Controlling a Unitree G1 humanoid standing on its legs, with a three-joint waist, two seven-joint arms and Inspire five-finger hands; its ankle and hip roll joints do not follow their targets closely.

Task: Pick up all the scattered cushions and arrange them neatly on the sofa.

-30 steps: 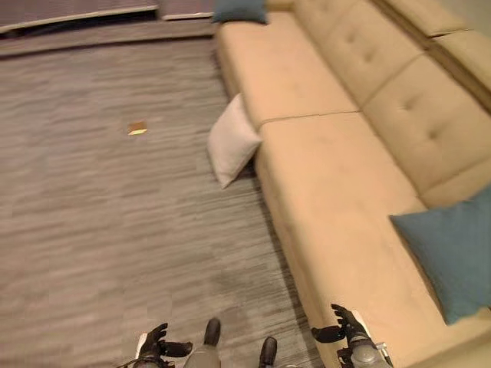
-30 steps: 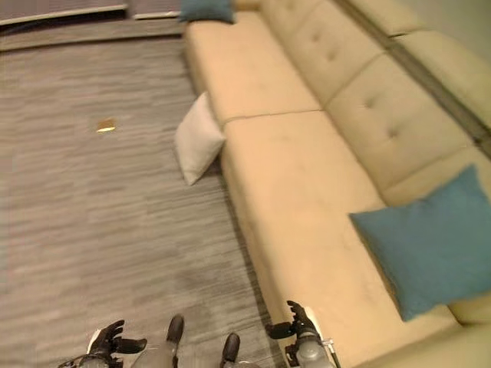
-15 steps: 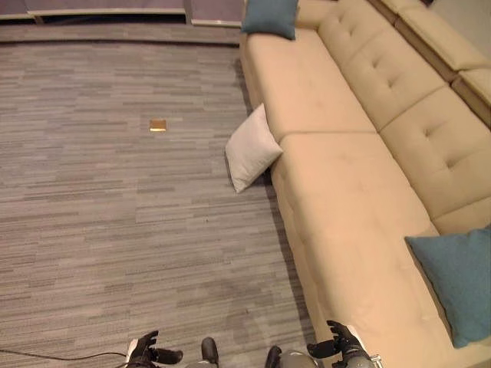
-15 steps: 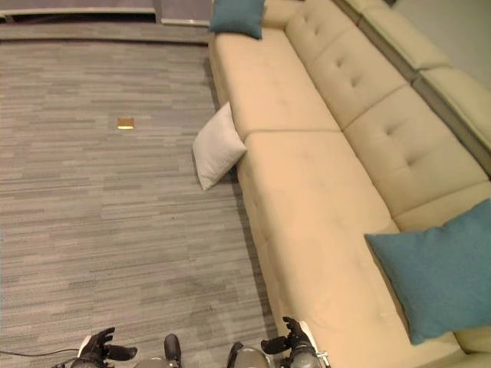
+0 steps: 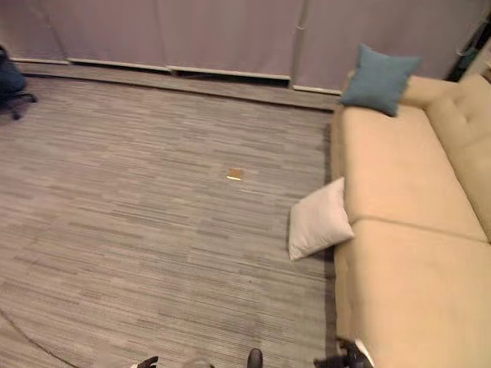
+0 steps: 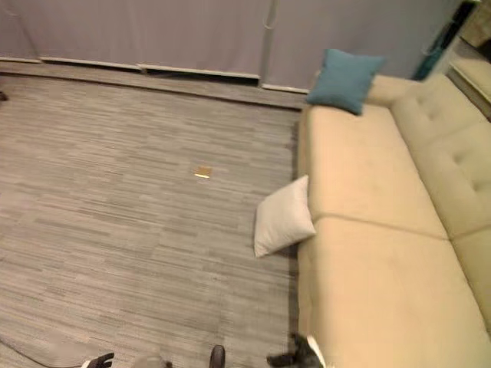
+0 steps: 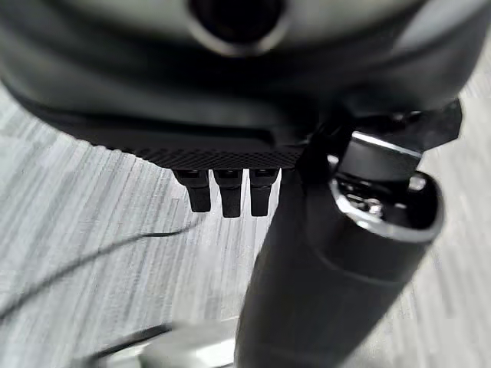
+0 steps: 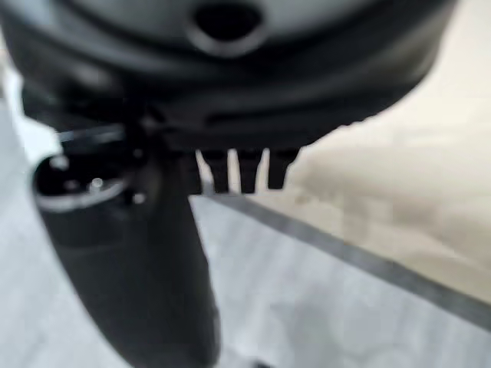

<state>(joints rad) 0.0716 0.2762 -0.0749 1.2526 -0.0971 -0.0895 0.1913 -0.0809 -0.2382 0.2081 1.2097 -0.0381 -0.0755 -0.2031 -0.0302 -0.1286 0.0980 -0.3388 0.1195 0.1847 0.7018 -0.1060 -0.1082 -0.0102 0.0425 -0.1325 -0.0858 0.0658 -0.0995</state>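
On the grey carpet, mid-scene, a small tan tile lies well left of the sofa. Just right of it, the white cushion leans tilted on the floor, its right edge touching the front of the beige sofa. At the sofa's far end a teal cushion stands propped upright. Left hand hangs low at the near edge, fingers relaxed and straight, holding nothing; right hand hangs by the sofa's near front corner, fingers likewise loose and empty. White cushion sits well apart from both hands, farther into the scene, closer to the right hand's side. Step in hand, as judged: approach. Best to close in squarely, stoop, take the cushion with both hands at opposite edges, then lift clear of the sofa front before setting it on the seat.
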